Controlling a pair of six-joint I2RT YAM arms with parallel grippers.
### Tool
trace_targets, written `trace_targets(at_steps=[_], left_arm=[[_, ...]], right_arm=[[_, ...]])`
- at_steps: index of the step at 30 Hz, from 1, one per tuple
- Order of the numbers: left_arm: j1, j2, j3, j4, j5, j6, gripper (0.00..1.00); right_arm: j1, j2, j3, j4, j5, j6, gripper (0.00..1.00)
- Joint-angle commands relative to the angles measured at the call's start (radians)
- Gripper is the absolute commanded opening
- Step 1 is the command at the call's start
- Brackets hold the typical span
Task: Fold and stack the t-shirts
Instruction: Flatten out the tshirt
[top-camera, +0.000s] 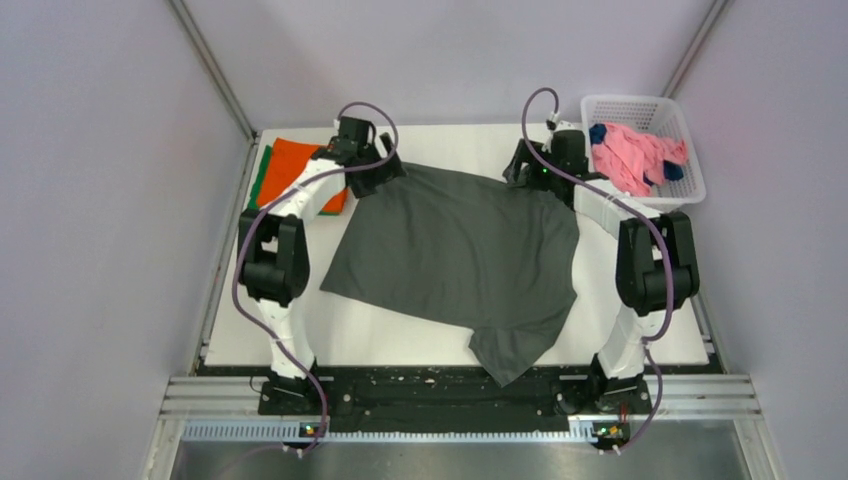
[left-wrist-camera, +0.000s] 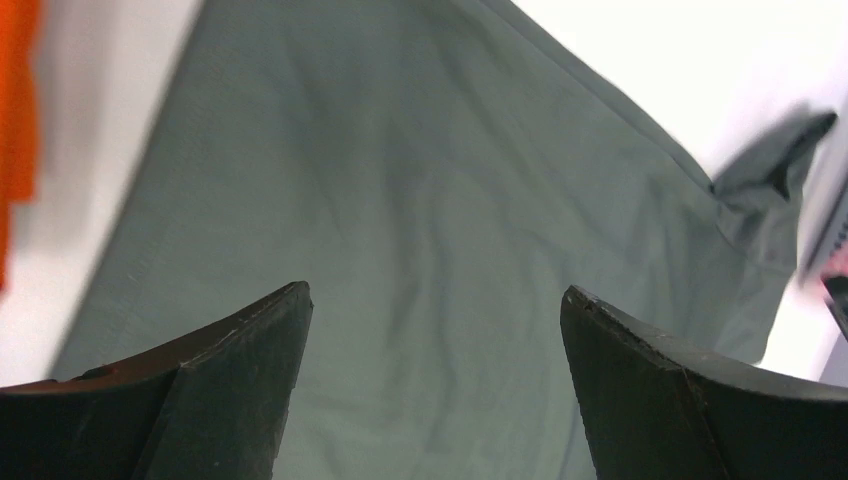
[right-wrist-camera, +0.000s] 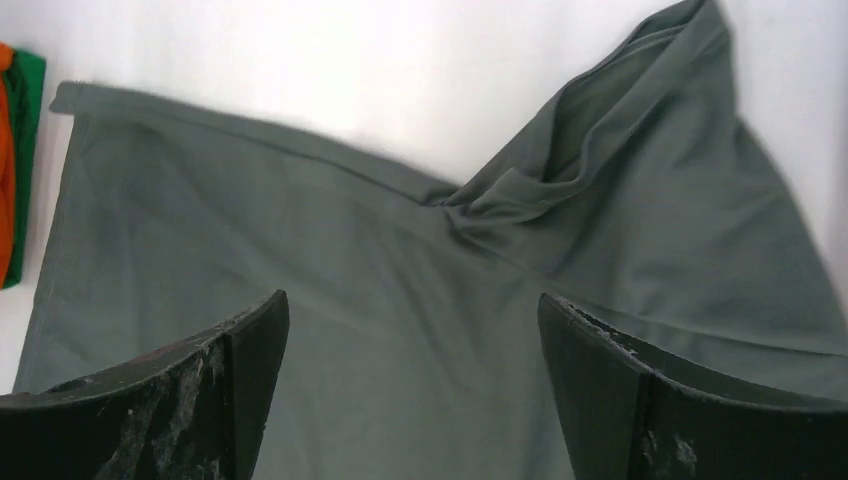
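Observation:
A dark olive-grey t-shirt lies spread over the middle of the white table, one sleeve hanging toward the near edge. It fills the left wrist view and the right wrist view. My left gripper is open over the shirt's far left corner. My right gripper is open over its far right corner. Both hold nothing. A folded orange t-shirt lies on a green one at the far left. Pink and navy blue t-shirts lie in the basket.
The white lattice basket stands at the far right corner of the table. Grey walls close in the left, back and right. A black base rail runs along the near edge.

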Motion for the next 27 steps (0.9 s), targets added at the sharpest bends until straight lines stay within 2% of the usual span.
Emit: trace_targets(at_steps=[1, 6, 12, 16, 24, 27], left_arm=[[-0.05, -0.143, -0.186, 0.09, -0.02, 0.006, 0.99], [-0.074, -0.172, -0.335, 0.102, 0.0, -0.009, 0.99], [-0.074, -0.181, -0.451, 0.111, -0.019, -0.023, 0.99], [-0.074, -0.191, -0.506, 0.122, -0.032, -0.024, 0.99], [-0.074, -0.192, -0.552, 0.105, -0.063, -0.024, 0.99], [-0.074, -0.197, -0.552, 0.095, -0.067, -0.023, 0.99]], right_arm=[[0.032, 0.044, -0.01, 0.048, -0.03, 0.055, 0.93], [0.04, 0.145, 0.066, 0.041, 0.006, 0.051, 0.93], [0.041, 0.26, 0.148, 0.042, 0.069, 0.059, 0.93], [0.041, 0.354, 0.247, 0.089, 0.057, 0.075, 0.93], [0.04, 0.536, 0.571, 0.093, 0.11, 0.034, 0.93], [0.04, 0.613, 0.749, -0.025, 0.102, -0.002, 0.93]])
